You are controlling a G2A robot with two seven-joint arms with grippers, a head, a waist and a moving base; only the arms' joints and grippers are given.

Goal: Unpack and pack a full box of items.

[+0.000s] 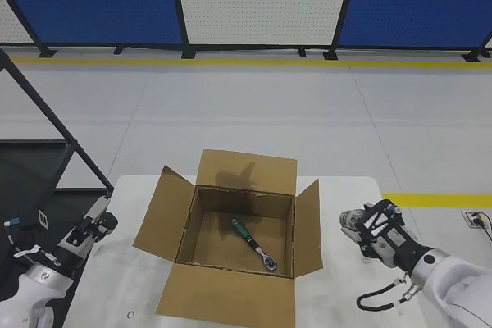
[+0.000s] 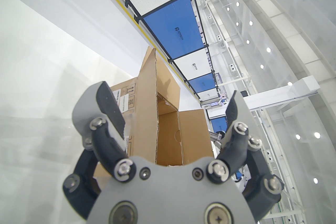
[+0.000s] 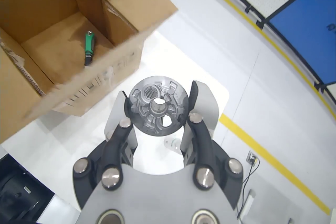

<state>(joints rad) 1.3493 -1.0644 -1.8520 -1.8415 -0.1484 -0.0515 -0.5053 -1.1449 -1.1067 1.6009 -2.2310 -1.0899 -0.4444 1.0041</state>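
An open cardboard box (image 1: 238,283) stands mid-table with its flaps spread. A ratchet wrench with a green handle (image 1: 251,243) lies on the box floor; its green handle (image 3: 88,44) also shows in the right wrist view. My right gripper (image 3: 159,100) is shut on a round grey metal gear part (image 3: 159,109), held to the right of the box (image 3: 73,33) above the table. In the top view that gripper (image 1: 354,223) sits beside the right flap. My left gripper (image 2: 170,101) is open and holds nothing, left of the box (image 2: 168,120), near the table's left edge (image 1: 98,225).
The white table (image 1: 123,279) has bare room on both sides of the box. A dark metal rack (image 1: 25,164) stands off the left edge. A small dark ring (image 1: 130,315) lies near the front left. Yellow floor lines (image 1: 443,198) run beyond.
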